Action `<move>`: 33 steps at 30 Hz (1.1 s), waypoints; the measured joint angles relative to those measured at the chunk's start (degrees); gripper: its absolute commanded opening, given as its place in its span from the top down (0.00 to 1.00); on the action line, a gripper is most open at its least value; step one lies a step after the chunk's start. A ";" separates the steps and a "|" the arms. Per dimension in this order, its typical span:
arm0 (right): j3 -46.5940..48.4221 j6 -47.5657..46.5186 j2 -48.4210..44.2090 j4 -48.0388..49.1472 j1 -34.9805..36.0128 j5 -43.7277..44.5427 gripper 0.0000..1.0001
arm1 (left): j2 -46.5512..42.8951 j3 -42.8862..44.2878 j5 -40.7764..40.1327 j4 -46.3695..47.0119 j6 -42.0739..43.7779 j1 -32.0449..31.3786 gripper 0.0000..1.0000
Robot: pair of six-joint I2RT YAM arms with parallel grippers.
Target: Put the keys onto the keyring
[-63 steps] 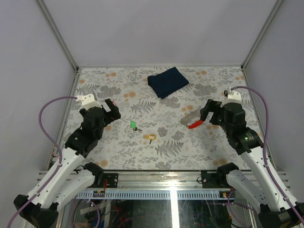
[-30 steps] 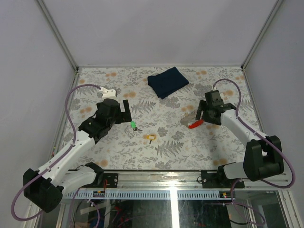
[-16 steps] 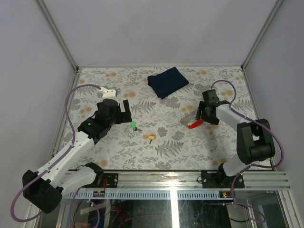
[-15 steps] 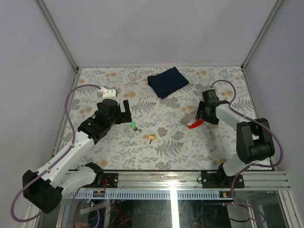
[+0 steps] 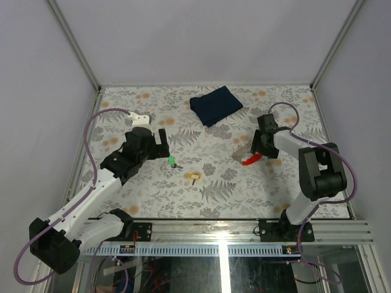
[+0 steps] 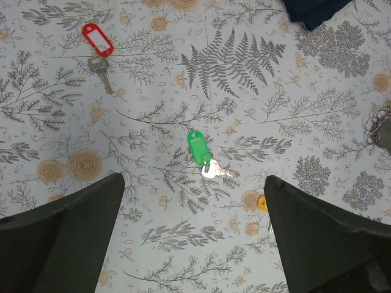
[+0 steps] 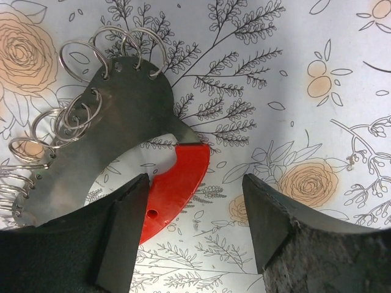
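We are counting one green key [image 6: 197,148], one yellow key [image 6: 262,202], one red-tagged key [image 6: 98,41] and one keyring [image 7: 122,122], with left end effector [image 6: 194,183] and right end effector [image 7: 195,180] both gaping apart.

table [image 5: 153,190] — floral | on it: blue cloth [image 5: 215,105], green key [image 5: 173,161], yellow key [image 5: 195,177], keyring [image 5: 248,159]

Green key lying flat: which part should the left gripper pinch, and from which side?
Its green plastic head, probably from straight above, pinching across the two long edges. The key lies flat, so only a top-down approach fits; the head is its broadest part, and the thin metal blade stays free.
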 measured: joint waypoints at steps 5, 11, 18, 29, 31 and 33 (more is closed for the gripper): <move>0.72 -0.24 1.31 0.26 0.00 0.00 0.36 | 0.22 -0.02 0.02 0.00 0.00 0.00 0.04; 1.38 -0.50 2.05 0.66 0.00 -0.07 0.49 | 0.22 -0.13 0.02 0.02 0.00 0.00 0.04; 0.87 -0.87 1.90 1.51 -0.07 -0.07 0.66 | 0.48 -0.22 0.48 0.07 -0.11 0.00 0.04; -4.35 -3.30 -2.36 5.84 -0.26 -3.91 0.78 | 6.19 0.20 3.56 1.49 -0.46 -4.59 0.04; -5.90 -4.20 -3.82 6.60 -0.26 -6.36 0.78 | 8.20 0.98 4.00 2.27 -0.63 -6.67 0.05; -7.06 -4.96 -4.87 7.04 -0.26 -8.15 0.78 | 9.97 1.77 4.66 3.26 -0.87 -8.33 0.06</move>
